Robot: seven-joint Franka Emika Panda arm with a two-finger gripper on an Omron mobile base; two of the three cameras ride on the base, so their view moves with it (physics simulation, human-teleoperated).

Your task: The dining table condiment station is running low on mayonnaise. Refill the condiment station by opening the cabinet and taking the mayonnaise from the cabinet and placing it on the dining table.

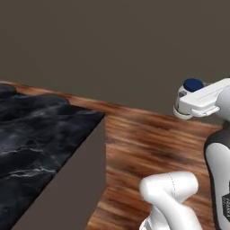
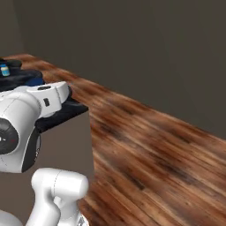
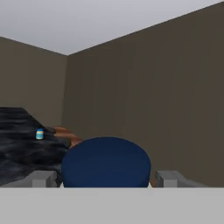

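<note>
One mayonnaise jar, round dark blue lid, clamped between the gripper fingers, beside the dining table square corner, veined black marble top, open wood-plank floor right, small blue-lidded jar on the far tabletop

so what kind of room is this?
Likely a bare rendered kitchen or dining room: a black marble dining table, a wood plank floor, plain brown walls. A small jar stands on the table; the gripper carries the mayonnaise.
</note>
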